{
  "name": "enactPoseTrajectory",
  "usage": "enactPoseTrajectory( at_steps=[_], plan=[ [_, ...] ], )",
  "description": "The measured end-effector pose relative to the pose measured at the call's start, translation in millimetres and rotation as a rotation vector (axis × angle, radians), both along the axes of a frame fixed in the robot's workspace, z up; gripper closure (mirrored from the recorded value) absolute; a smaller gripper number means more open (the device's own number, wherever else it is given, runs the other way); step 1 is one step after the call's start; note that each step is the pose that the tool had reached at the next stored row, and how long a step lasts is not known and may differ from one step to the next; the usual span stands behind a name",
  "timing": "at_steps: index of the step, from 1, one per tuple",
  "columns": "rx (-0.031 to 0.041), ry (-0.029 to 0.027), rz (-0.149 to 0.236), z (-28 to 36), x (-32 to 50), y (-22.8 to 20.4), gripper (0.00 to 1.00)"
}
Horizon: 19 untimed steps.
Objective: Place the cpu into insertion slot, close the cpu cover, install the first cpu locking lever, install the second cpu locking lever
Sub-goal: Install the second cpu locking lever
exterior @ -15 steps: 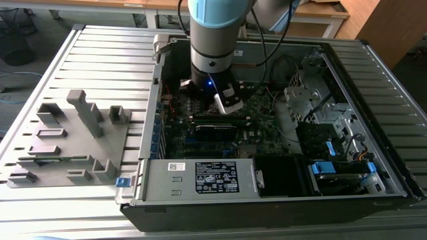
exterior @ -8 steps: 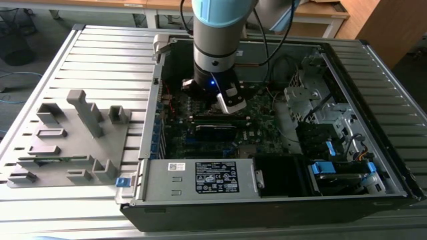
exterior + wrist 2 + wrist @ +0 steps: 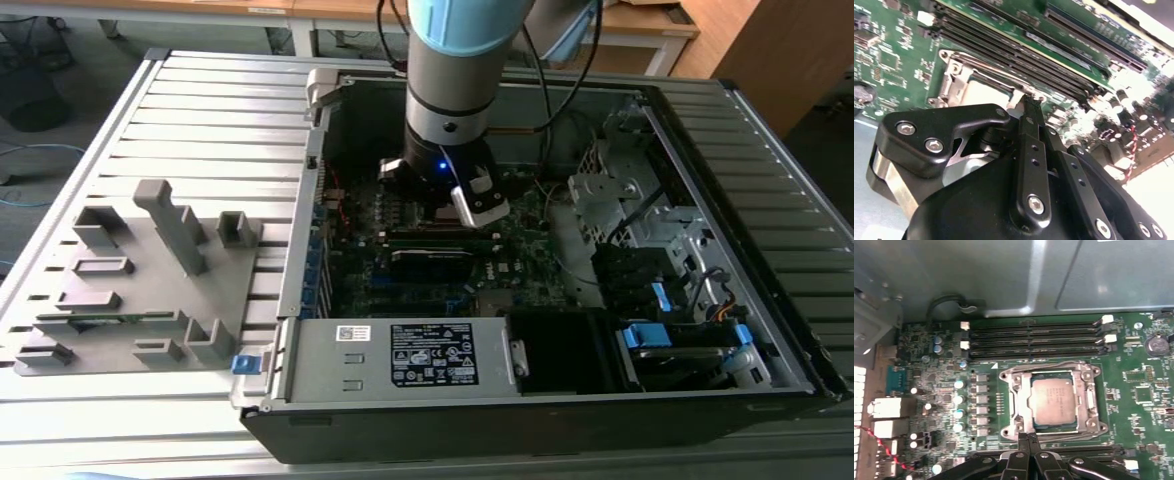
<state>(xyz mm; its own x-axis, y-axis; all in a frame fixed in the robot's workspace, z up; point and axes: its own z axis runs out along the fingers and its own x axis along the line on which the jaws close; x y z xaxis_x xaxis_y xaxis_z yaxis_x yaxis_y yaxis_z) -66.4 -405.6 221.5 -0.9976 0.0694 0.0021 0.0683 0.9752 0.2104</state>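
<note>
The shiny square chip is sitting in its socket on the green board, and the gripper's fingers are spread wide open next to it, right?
Not quite. The cpu does sit in the insertion slot on the green board, but the gripper is shut, not spread wide: the first wrist view shows its fingertips pressed together at the socket's edge.

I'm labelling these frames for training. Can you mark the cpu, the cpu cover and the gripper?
cpu (image 3: 1053,401): first wrist view, centre of its silvery face.
cpu cover (image 3: 1089,401): first wrist view, side bar of the metal frame.
gripper (image 3: 1027,438): first wrist view, tips of the closed fingers.
</note>
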Motion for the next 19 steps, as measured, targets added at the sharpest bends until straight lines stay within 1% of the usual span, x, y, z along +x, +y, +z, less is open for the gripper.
enactPoseTrajectory(
  at_steps=[3,4,5,7,11,15,17,19],
  plan=[
    [-0.0026,0.0,-0.001,-0.1,4.2,0.3,0.89],
    [-0.0059,0.0,-0.001,-0.1,4.9,1.0,0.89],
    [-0.0114,0.0,-0.002,-0.1,5.5,2.3,0.89],
    [-0.0237,0.0,-0.002,-0.2,6.3,6.5,0.89],
    [-0.0472,0.0,-0.002,-0.3,7.3,18.2,0.89],
    [-0.0701,0.0,-0.002,-0.5,10.4,27.4,0.89],
    [-0.0794,0.0,-0.002,-0.7,13.0,31.3,0.89],
    [-0.087,-0.0001,-0.002,-1.0,16.3,35.6,0.89]
  ],
)
